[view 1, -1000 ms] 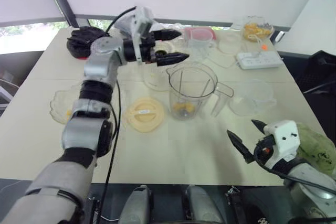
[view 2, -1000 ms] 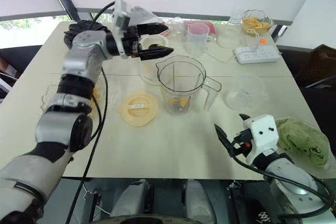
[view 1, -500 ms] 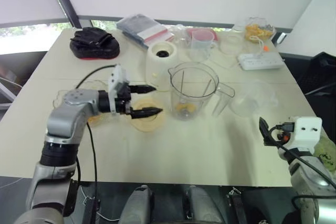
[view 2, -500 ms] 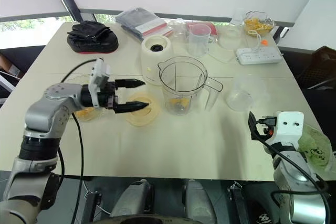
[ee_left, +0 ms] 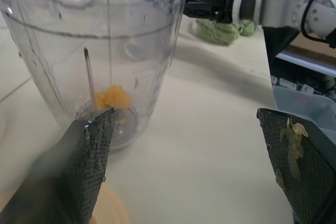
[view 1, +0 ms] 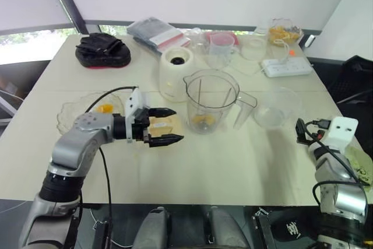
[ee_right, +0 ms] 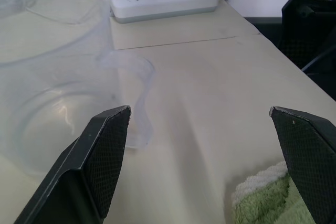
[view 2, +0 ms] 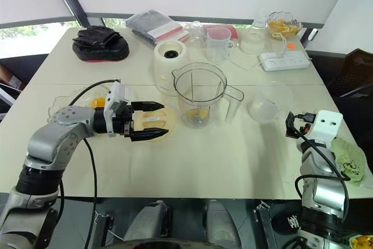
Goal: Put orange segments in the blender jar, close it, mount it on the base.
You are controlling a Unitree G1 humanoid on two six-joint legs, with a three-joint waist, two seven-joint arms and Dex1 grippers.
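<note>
The robot's left hand (view 1: 178, 125) hovers wide open and empty, its black fingers either side of a pale yellow round lid (view 2: 150, 119) lying flat on the cream bench (view 1: 233, 167). Just right of the lid stands the clear plastic blender jar (view 1: 211, 100), uncovered, with orange segments (view 1: 202, 121) at its bottom. The white blender base (view 1: 176, 65) stands just beyond the jar, to its far left. At the bench's right edge, the right hand (ee_right: 199, 111) is spread wide, holding nothing, near an empty clear bowl (ee_right: 47, 103).
</note>
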